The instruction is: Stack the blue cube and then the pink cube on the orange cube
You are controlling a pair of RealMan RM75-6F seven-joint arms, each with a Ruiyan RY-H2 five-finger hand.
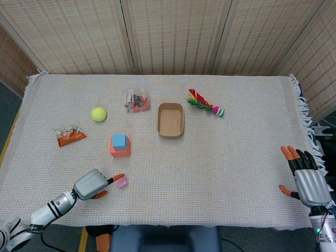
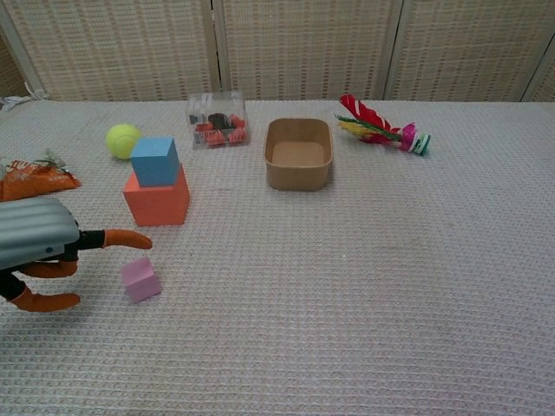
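Two cubes already stand stacked on the desk (image 1: pixel 220 173): the blue cube (image 1: pixel 119 140) sits on top of the orange cube (image 1: pixel 120 150), left of the middle. The pink cube (image 1: pixel 122 182) lies alone on the cloth nearer to me, well apart from that stack. My left hand (image 1: pixel 93 184) hovers just beside the pink cube on its left, fingers apart with one orange-tipped finger reaching out above it, and it holds nothing; whether that fingertip touches the cube I cannot tell. My right hand (image 1: pixel 308 178) hovers above the far right edge of the desk, fingers spread and empty. Behind the stack lie a yellow-green ball (image 1: pixel 98 114) and an orange snack packet (image 1: pixel 70 136). Further back stand a clear plastic box (image 1: pixel 137 101) with small red and dark items, a brown cardboard tray (image 1: pixel 170 121), and a colourful feathered toy (image 1: pixel 204 103).
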